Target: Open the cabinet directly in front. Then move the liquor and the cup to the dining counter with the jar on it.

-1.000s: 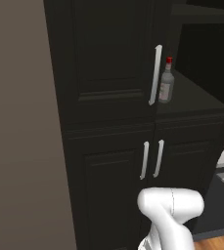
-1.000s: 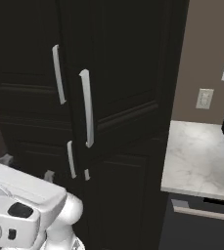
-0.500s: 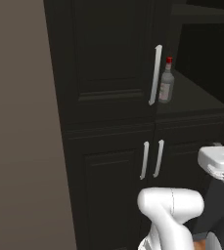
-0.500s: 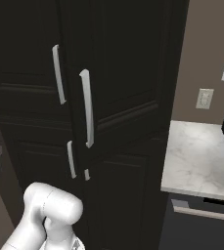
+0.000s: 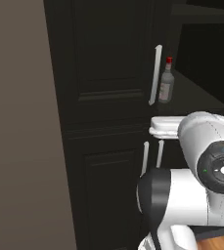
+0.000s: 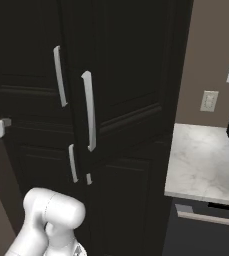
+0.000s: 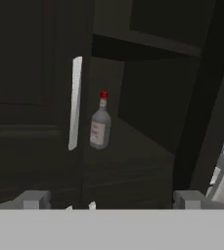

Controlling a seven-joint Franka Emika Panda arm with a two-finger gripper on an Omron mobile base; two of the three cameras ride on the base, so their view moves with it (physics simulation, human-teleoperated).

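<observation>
Directly ahead stood the cabinet (image 5: 108,73), near-black with raised-panel doors. Its left door (image 7: 30,97) was shut, with a long pale bar handle (image 7: 75,102) at its inner edge, while the right door (image 6: 121,75) stood swung outward, leaving the interior exposed. On the shelf (image 7: 133,146) inside, just beside that handle, the liquor (image 7: 100,124) stood upright, a clear greyish bottle with a pale label and red cap; the left base view showed it too, at the front left of the opening. Below were shorter doors with a pair of short pale handles (image 5: 151,156). The end effector (image 7: 111,202) was spread as wide as it went, its two fingers (image 7: 33,199) far apart at the bottom of the hand view, gripping nothing and well short of the bottle. To the right, a marble surface (image 6: 206,165) met a beige wall carrying an outlet plate (image 6: 208,101).
</observation>
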